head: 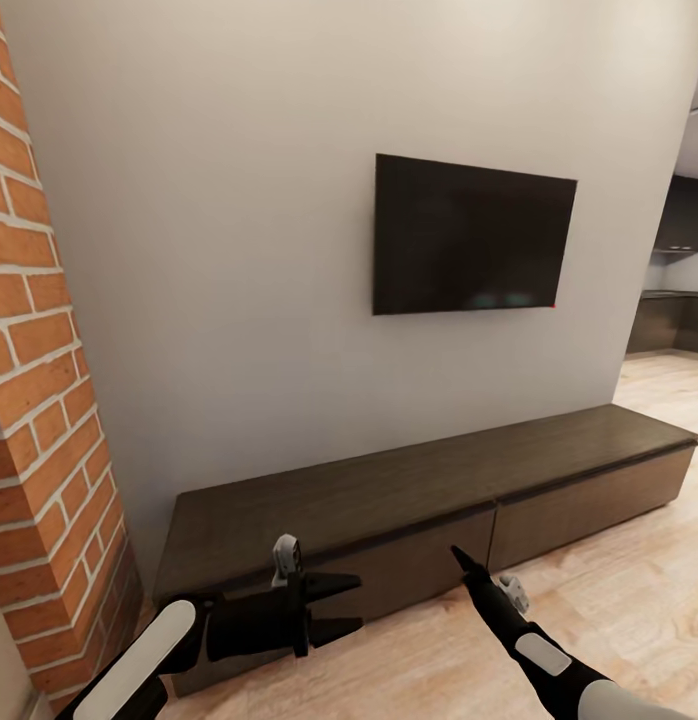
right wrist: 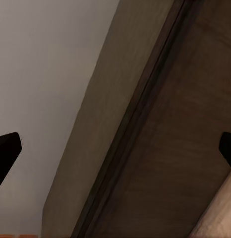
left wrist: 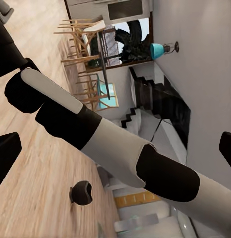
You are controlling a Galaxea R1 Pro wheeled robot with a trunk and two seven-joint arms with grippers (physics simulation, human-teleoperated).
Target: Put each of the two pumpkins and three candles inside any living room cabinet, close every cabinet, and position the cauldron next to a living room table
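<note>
The cabinet point(head: 429, 500) has its left end hidden behind the left tool point(head: 334, 605).

Cabinet point(head: 419, 500) stands on the floor point(head: 629, 590) against the wall point(head: 219, 250), below the TV point(head: 471, 236); brick column point(head: 44, 400) at its left end.

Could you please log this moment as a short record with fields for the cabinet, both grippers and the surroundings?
cabinet: long low dark-brown unit against the grey wall, drawer fronts flush, nothing on its top
left gripper: open, empty, fingers pointing sideways in front of the cabinet's left end
right gripper: open, empty, aimed at the cabinet front near the seam between drawers
TV: wall-mounted above the cabinet, screen dark
brick column: left of the cabinet
</note>
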